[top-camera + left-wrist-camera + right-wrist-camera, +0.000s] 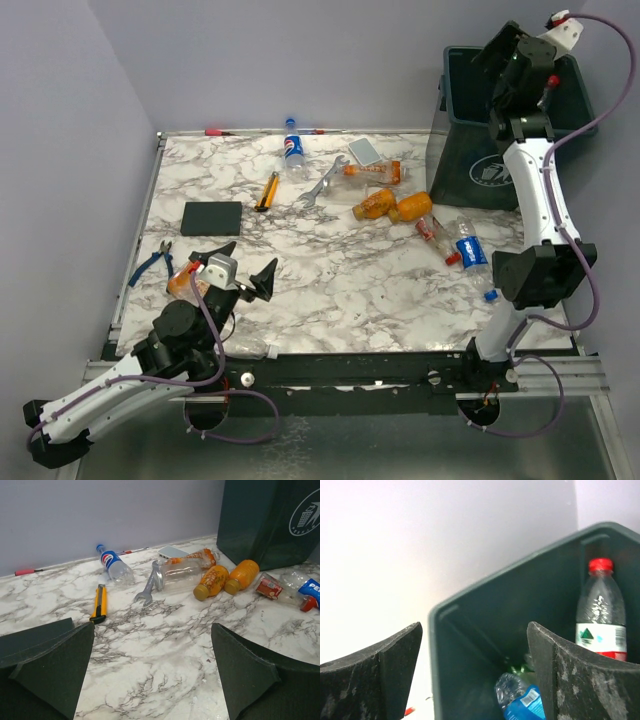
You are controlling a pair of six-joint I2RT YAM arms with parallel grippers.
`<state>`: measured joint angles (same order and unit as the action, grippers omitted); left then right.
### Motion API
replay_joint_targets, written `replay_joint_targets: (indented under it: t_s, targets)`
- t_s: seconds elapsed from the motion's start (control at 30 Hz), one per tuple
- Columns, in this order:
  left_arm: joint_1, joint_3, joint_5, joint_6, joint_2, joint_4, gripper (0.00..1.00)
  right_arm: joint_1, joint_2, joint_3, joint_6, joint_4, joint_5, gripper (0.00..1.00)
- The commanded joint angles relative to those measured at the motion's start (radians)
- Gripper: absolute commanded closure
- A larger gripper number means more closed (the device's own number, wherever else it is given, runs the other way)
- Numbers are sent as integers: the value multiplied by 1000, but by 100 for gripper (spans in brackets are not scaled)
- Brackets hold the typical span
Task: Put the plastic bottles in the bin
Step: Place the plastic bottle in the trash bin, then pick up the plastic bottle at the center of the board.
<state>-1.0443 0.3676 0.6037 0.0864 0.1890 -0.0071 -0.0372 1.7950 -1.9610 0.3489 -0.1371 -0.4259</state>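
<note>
Several plastic bottles lie on the marble table: a Pepsi-labelled one [293,152] [114,566], a clear one with an orange label [372,173] [182,572], two orange ones [375,205] [412,207], a red-labelled one [436,238] and a blue-labelled one [470,250]. Another orange bottle [182,283] lies beside my left arm. The dark green bin [470,150] [265,520] stands at the far right. My left gripper [248,260] [152,650] is open and empty over bare table. My right gripper [492,58] [472,652] is open and empty above the bin's rim [470,595]. Inside lie a red-capped bottle [601,615] and a blue-labelled bottle [522,700].
A silver wrench [322,182] and a yellow-handled tool [267,190] lie near the far bottles. A black pad [212,217] and blue pliers [152,262] lie at the left. A white card [365,151] and a red pen [218,131] lie by the back wall.
</note>
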Motion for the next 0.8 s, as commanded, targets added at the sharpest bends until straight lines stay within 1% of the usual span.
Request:
replay_joint_targets:
  t_s: [0.0, 0.03, 0.1, 0.13, 0.2, 0.3, 0.37, 0.43, 0.5, 0.63, 0.77]
  targets:
    - [1, -15, 20, 22, 9, 2, 1, 5, -52, -76, 75, -24, 102, 10]
    - [1, -15, 18, 23, 10, 2, 1, 6, -66, -89, 97, -27, 121, 10]
    - [1, -16, 18, 25, 13, 1, 1, 3, -111, -94, 152, -34, 173, 4]
    - [1, -18, 18, 26, 14, 2, 1, -3, -148, -79, 183, -32, 206, 4]
    - [1, -19, 19, 27, 17, 2, 1, -32, -241, 3, 225, -1, 264, 3]
    - [0, -22, 21, 29, 31, 4, 1, -127, -418, 196, 216, 89, 334, 4]
    - [1, -22, 20, 27, 49, 3, 1, -231, -531, 334, 168, 112, 343, 4]
    - [0, -23, 20, 24, 68, 2, 1, -343, -622, 453, 132, 88, 349, 4]
    - [1, -23, 28, 24, 84, 3, 1, -425, -692, 566, 125, 37, 381, 4]
    - [1, -22, 75, 30, 103, 3, 1, -523, -795, 794, 172, -60, 467, 5]
    - [8, -24, 112, 35, 117, 3, 1, -582, -859, 1094, 277, -59, 509, 6]
